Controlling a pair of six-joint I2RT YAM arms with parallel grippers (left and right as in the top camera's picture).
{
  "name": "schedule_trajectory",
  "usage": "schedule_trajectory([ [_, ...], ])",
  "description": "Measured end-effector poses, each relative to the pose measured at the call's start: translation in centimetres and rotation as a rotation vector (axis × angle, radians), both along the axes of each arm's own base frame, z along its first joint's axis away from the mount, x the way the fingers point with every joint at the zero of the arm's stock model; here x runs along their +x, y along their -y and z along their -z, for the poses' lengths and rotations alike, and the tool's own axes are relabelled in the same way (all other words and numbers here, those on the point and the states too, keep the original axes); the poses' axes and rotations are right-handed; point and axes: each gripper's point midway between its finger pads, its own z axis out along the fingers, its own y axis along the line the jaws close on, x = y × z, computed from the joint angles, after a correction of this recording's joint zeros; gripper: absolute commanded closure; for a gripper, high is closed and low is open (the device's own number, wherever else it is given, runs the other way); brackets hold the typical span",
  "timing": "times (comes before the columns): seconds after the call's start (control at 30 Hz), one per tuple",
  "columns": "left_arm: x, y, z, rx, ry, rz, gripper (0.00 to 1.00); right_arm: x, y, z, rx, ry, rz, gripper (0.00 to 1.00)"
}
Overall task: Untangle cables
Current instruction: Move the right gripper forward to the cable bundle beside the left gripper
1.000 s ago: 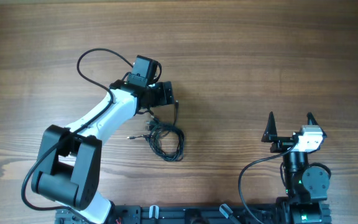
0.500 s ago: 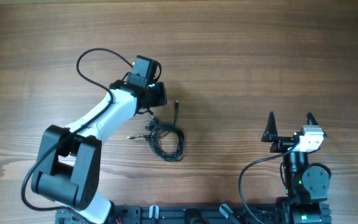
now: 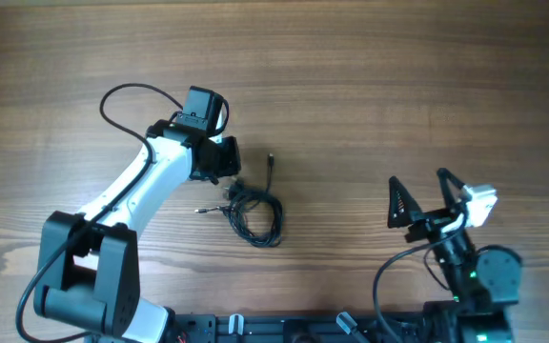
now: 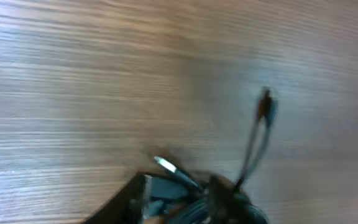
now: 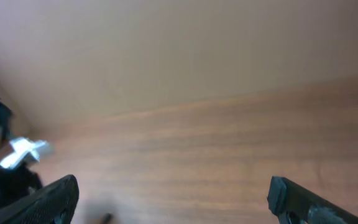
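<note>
Overhead: cables [image 3: 254, 211] seemingly loose on table [image 3: 398, 76].

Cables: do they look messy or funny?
Yes. The cables sit in a tangled clump of loops on the table, and one plug end pokes out alone toward the far side. Nothing looks broken.

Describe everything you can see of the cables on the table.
The cables are thin, black and flexible, heaped in a loose tangle of overlapping loops on the wooden table. One strand runs up to a small dark plug; another ends leftward in a silvery tip. The left claw hovers by the tangle's upper edge; contact cannot be told.
</note>
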Motion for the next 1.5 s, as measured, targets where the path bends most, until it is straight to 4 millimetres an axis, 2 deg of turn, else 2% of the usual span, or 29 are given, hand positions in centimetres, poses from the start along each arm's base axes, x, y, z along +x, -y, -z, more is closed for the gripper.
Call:
schedule_trajectory([
  [0.1,-1.0,1.5,-0.1,-0.077,-0.03,0.084,0.61,0.6,-0.9,-2.8,-0.003,-0.117,-0.051,0.0],
  [0.17,-1.7,2.0,-0.2,-0.111,-0.058,0.11,0.58,1.4,-1.6,-3.2,-0.001,-0.231,-0.093,0.0],
  [0.3,-2.8,2.8,-0.2,-0.135,-0.094,0.143,0.55,3.4,-3.0,-2.0,0.035,-0.383,-0.172,0.0],
  [0.37,-3.3,3.5,-0.3,-0.145,-0.105,0.157,0.55,4.0,-3.9,-0.1,0.105,-0.499,-0.206,0.03],
  [0.4,-3.6,4.0,-0.3,-0.148,-0.112,0.162,0.55,4.0,-4.3,1.2,0.15,-0.572,-0.219,0.16],
  [0.5,-4.1,5.1,-0.3,-0.153,-0.119,0.171,0.54,4.0,-5.3,3.2,0.223,-0.689,-0.257,0.55],
  [0.53,-4.2,5.7,-0.3,-0.159,-0.113,0.178,0.54,3.9,-5.6,4.1,0.246,-0.737,-0.268,0.6],
  [0.67,-4.6,6.7,0.6,-0.137,-0.107,0.148,0.5,3.0,-6.8,7.2,0.315,-0.916,-0.323,0.6],
  [0.83,-5.6,6.2,3.3,-0.044,-0.166,0.066,0.5,1.5,-8.5,10.3,0.338,-1.079,-0.394,0.59],
  [0.9,-5.4,6.0,3.6,-0.03,-0.167,0.034,0.49,0.9,-9.6,11.1,0.315,-1.113,-0.44,0.56],
  [1.0,-4.5,5.8,3.7,-0.023,-0.137,0.002,0.43,0.6,-11.3,11.1,0.275,-1.096,-0.507,0.52],
  [1.17,-3.3,4.8,3.6,-0.034,-0.13,-0.072,0.39,0.4,-13.6,10.4,0.225,-1.034,-0.595,0.48],
  [1.2,-2.8,4.3,3.4,-0.039,-0.131,-0.101,0.35,0.3,-13.9,10.3,0.218,-1.028,-0.608,0.48],
  [1.27,-2.3,3.8,3.2,-0.051,-0.133,-0.131,0.35,0.2,-14.3,10.3,0.203,-1.02,-0.617,0.48],
  [1.33,-2.3,3.6,3.1,-0.077,-0.152,-0.154,0.41,0.2,-14.5,10.4,0.188,-1.017,-0.615,0.48],
  [1.5,-1.3,4.4,2.4,-0.177,-0.15,-0.18,0.4,0.5,-14.8,10.2,0.172,-0.988,-0.617,0.48],
])
